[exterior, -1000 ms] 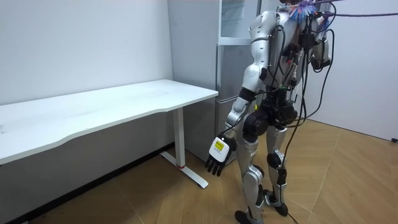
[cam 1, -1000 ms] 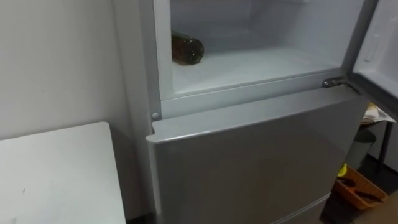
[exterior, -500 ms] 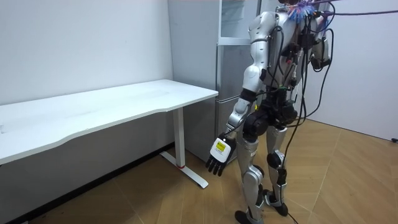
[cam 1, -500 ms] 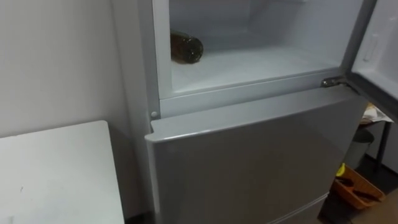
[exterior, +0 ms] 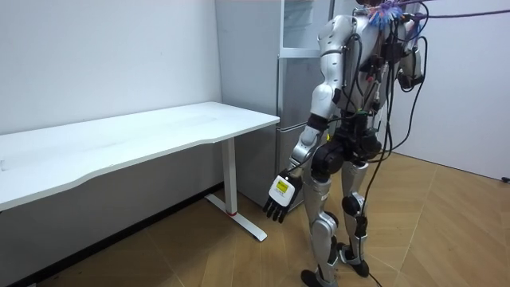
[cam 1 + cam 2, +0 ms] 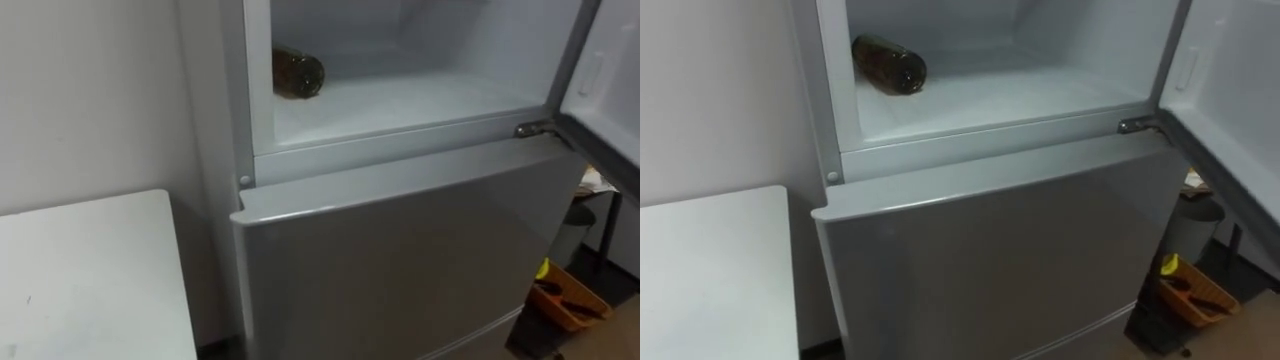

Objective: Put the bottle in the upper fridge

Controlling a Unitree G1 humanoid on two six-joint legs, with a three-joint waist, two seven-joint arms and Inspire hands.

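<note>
A brown bottle (image 6: 298, 73) (image 6: 888, 62) lies on its side on the white floor of the upper fridge compartment (image 6: 420, 100), at its left, close to the left wall. The compartment's door (image 6: 612, 80) stands open at the right. I stand facing the fridge (image 5: 296, 88). My left hand (image 5: 278, 199) hangs down beside my leg with relaxed fingers and holds nothing.
The lower fridge door (image 6: 400, 250) is closed right in front of me. A white table (image 6: 90, 275) (image 5: 159, 131) stands against the wall on my left. An orange bin (image 6: 563, 302) sits on the floor at the lower right, behind the open door.
The eye view has shifted slightly, so the fridge sits a little further left and higher in the picture. The bottle and my left hand have not moved.
</note>
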